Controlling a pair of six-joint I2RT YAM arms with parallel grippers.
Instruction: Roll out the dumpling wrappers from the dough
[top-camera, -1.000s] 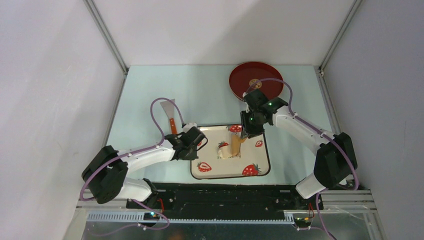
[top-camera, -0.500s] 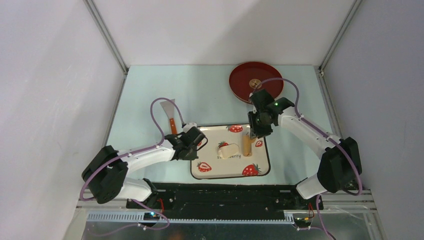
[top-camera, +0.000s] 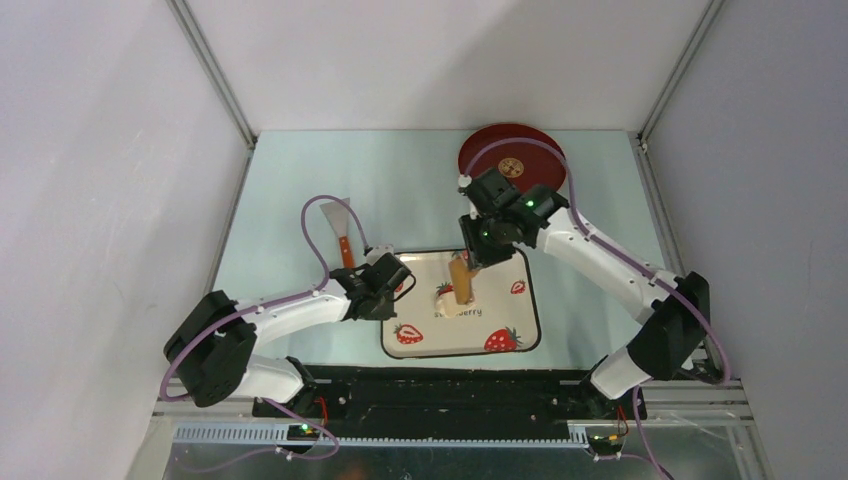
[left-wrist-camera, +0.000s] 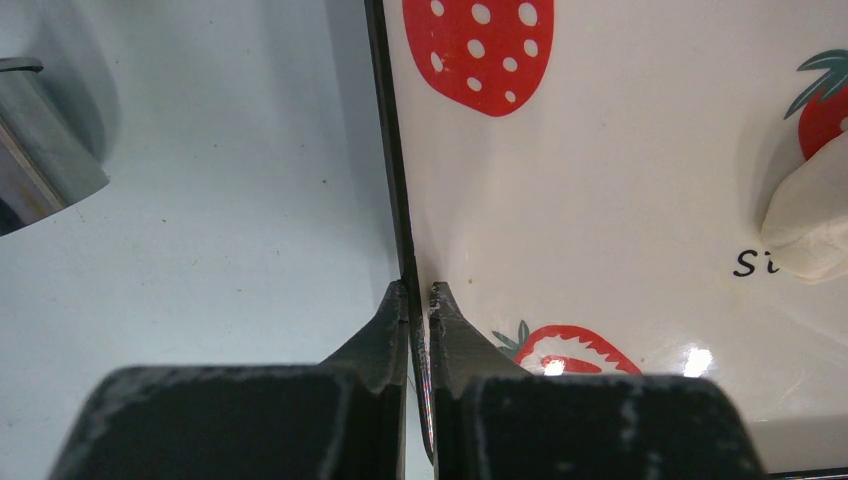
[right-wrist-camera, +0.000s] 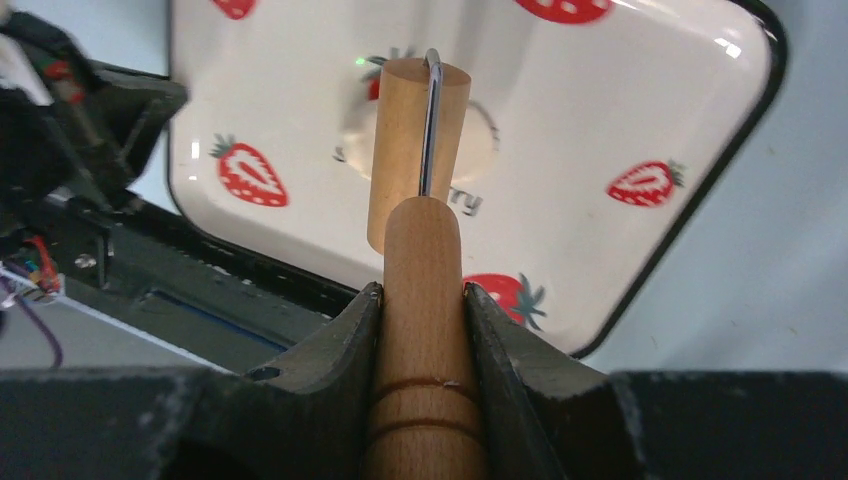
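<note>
The left gripper (left-wrist-camera: 420, 295) is clenched on the black rim of the strawberry plate (left-wrist-camera: 395, 200). The dough (left-wrist-camera: 812, 215), a pale lump, lies on the plate ahead and right of those fingers, beside black script starting with "S". The right gripper (right-wrist-camera: 423, 295) grasps the wooden roller (right-wrist-camera: 415, 130) by its handle, and its barrel juts beyond the fingertips, beside the letters "ry".

End effector (left-wrist-camera: 420, 293) pinches plate (left-wrist-camera: 600, 180) rim — dough (left-wrist-camera: 812, 215) nearby.

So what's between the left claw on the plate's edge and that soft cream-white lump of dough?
Nothing: the left wrist view shows only the printed white surface of the strawberry-patterned plate between the left gripper, clamped on its rim, and the cream-white dough lump.
</note>
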